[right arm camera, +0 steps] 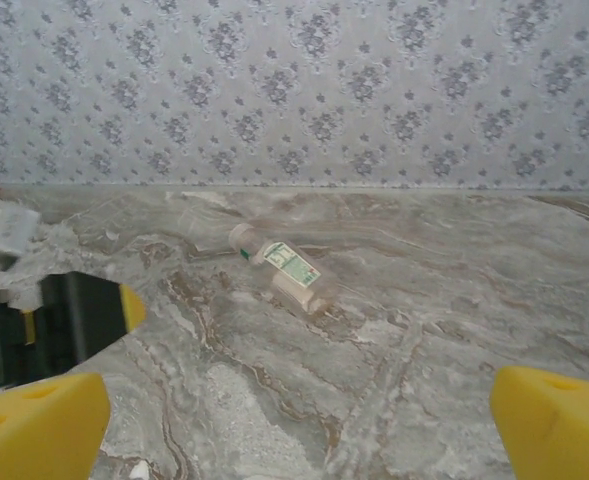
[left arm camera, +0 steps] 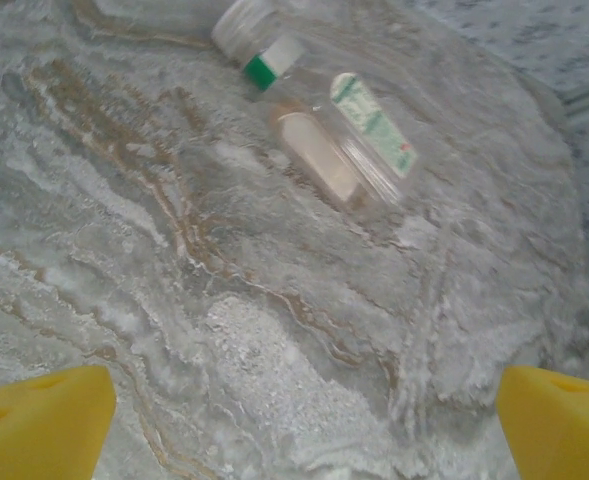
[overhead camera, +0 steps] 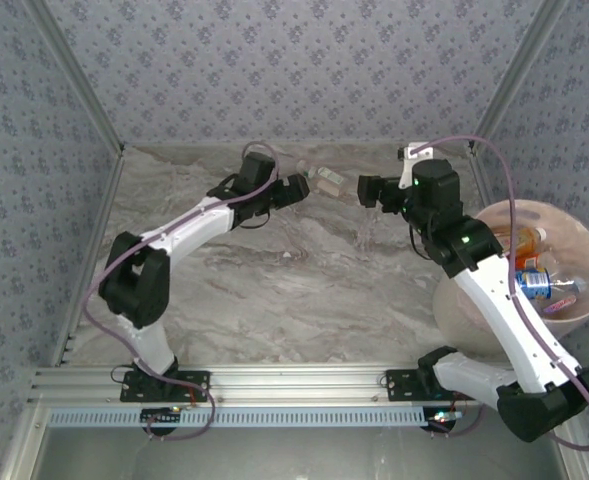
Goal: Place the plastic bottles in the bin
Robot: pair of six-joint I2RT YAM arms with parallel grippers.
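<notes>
1. Done so far: several bottles point(overhead camera: 539, 285) lie in the bin point(overhead camera: 579, 235), on the right beside your right arm
2. Left to do, as far as you can see: one clear bottle point(left arm camera: 324, 130) (green band at its neck) lies on its side near the far wall, between the two grippers and touching neither
3. Your left gripper point(overhead camera: 302, 187) and right gripper point(overhead camera: 367, 189) both stand spread wide, holding nothing
4. The table point(overhead camera: 274, 290) is grey-brown marbled; grey floral wallpaper point(overhead camera: 294, 70) covers the walls, and a metal rail point(overhead camera: 304, 385) runs along the near edge
</notes>
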